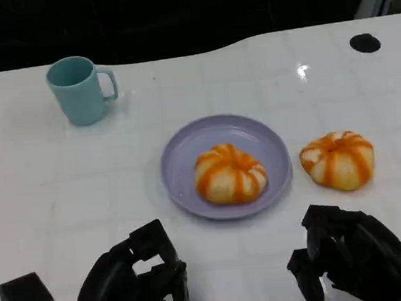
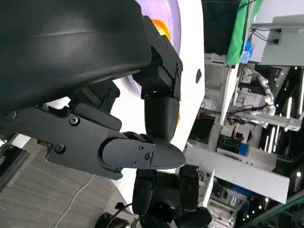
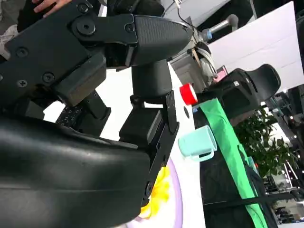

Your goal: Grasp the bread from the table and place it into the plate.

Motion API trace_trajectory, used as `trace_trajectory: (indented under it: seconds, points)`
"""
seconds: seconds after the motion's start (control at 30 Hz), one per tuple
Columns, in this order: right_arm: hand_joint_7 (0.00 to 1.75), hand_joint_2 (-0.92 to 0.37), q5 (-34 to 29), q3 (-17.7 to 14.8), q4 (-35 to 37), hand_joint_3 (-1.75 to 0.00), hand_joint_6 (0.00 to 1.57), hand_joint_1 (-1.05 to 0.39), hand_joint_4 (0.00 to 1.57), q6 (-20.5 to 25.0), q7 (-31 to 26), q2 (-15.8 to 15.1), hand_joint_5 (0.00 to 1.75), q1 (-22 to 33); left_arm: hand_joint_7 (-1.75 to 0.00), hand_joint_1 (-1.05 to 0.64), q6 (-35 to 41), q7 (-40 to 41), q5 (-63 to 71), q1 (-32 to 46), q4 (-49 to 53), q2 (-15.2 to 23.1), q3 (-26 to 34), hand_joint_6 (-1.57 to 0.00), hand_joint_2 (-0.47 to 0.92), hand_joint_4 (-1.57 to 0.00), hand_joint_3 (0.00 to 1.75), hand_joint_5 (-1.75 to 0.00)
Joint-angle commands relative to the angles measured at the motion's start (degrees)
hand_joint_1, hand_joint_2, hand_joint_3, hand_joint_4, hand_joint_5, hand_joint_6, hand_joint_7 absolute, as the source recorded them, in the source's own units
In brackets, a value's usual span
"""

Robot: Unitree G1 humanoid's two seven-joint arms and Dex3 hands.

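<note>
Two breads: one (image 1: pixel 230 174) on plate (image 1: pixel 180 159), one (image 1: pixel 337 159) beside; both hands (image 1: pixel 137 279) (image 1: pixel 352 253) curled, empty.

Two cream breads striped orange, one (image 1: pixel 230 174) on a lavender plate (image 1: pixel 180 159), one (image 1: pixel 337 159) on the white table (image 1: pixel 65 187), stood near a teal mug (image 1: pixel 79 89) and black hands.

A white table (image 1: pixel 46 202) with a dark backdrop behind; elsewhere a green cloth (image 3: pixel 228 142) and potted plant (image 3: pixel 259 147)

White table (image 1: pixel 46 202) carries a teal mug (image 1: pixel 79 89), lavender plate (image 1: pixel 180 159), striped bread (image 1: pixel 337 159)
</note>
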Motion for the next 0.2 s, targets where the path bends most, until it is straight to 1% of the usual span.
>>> trace_trajectory:
  seconds: [0.03, 0.2]
  points:
    - [1.42, -0.57, 0.2, -0.8, 1.2, -0.73, 1.03, -0.92, 1.2, -0.8, 0.1, -0.7, 1.57, -0.6, -1.75, -0.63, 0.6, -1.1, -0.7, -0.4, 0.9, -0.1, 0.9, -0.68, 0.92, -0.91, 0.3, -1.75]
    - [1.42, -0.57, 0.3, -0.8, 2.3, -0.72, 1.04, -0.93, 1.21, -1.0, 0.5, -0.6, 1.57, -1.2, -1.75, -0.64, 0.3, -1.7, -0.4, -0.6, 1.5, -0.3, 1.2, -0.68, 0.92, -0.9, 0.28, -1.75]
